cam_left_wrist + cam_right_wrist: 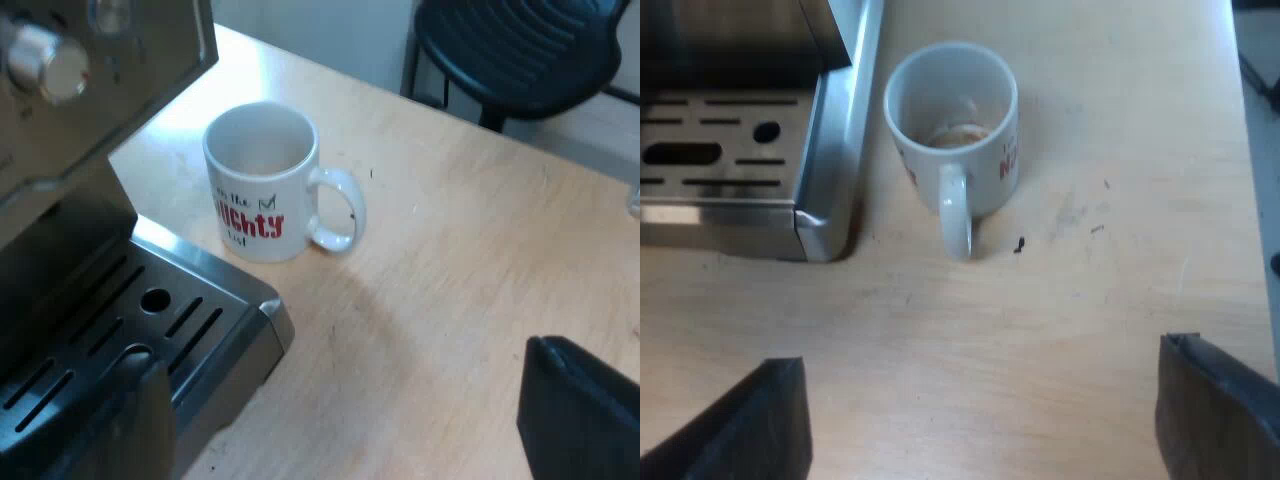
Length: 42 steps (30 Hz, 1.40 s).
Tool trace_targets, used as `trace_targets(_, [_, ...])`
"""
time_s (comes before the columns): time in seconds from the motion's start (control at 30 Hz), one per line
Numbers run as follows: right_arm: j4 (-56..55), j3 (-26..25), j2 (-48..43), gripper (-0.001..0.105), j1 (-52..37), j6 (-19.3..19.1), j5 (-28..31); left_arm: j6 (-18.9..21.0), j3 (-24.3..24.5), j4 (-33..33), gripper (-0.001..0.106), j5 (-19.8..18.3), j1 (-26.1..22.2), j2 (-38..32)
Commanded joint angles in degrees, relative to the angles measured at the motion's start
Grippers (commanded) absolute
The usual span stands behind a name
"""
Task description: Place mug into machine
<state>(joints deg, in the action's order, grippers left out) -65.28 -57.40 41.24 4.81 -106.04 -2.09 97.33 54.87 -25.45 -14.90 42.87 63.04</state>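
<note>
Left wrist view first: the mug (262, 185) stands upright on the counter (450, 300), just beside the corner of the espresso machine's (90, 90) drip tray (120, 330) and not on it yet. Its handle (338, 210) points away from the machine. The left end effector (350, 430) is spread wide with nothing in it. One finger (130, 420) hangs over the tray's near edge and the other finger (575, 415) is out over bare counter. The mug lies ahead of it, more toward the tray-side finger than centred in the gap. There's a black chair (520, 50) off beyond the counter's far edge.

Right wrist view: this one looks almost straight down into the mug (952, 120), mouth up, with something brownish at the bottom. The drip tray (720, 160) is right alongside, with only a thin strip of counter between them. The handle (955, 215) points back at the right end effector (985, 425), which is also wide open and empty, touching nothing. The mug sits dead ahead of the gap between its fingers, a fair stretch of bare counter away.

My read is that the right arm is the better lined-up one. It can go straight forward and close on the body or the handle. The mug's axis is vertical, so it only needs a small lift and a sideways shuffle onto the tray – just watch the tray's raised metal edge.
</note>
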Motion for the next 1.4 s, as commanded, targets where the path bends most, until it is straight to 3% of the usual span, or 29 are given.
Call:
trace_targets(0.03, [1.77, -0.09, 1.42, 0.071, 0.05, -0.35, -0.75, 1.84, 0.28, 1.46, 0.071, -0.31, 0.3, -0.29])
trace_targets(0.37, [6.46, -0.09, 8.02, 0.071, 3.31, 1.55, -0.93, 1.84, 0.28, 1.42, 0.071, -0.31, 0.3, -0.29])
trace_targets(0.6, [10.03, -0.09, 14.06, 0.071, 7.41, 6.47, 2.81, 1.84, 0.28, 1.42, 0.071, -0.31, 0.3, -0.29])
trace_targets(1.03, [13.97, 0.44, 23.47, 0.071, 7.4, 6.47, 2.92, 1.84, 0.28, 1.15, 0.071, -0.31, 0.3, -0.29])
trace_targets(1.4, [28.09, 11.58, 25.19, 0.071, 7.4, 7.26, 3.57, 1.68, 0.28, -0.09, 0.071, -0.31, 0.3, -0.29])
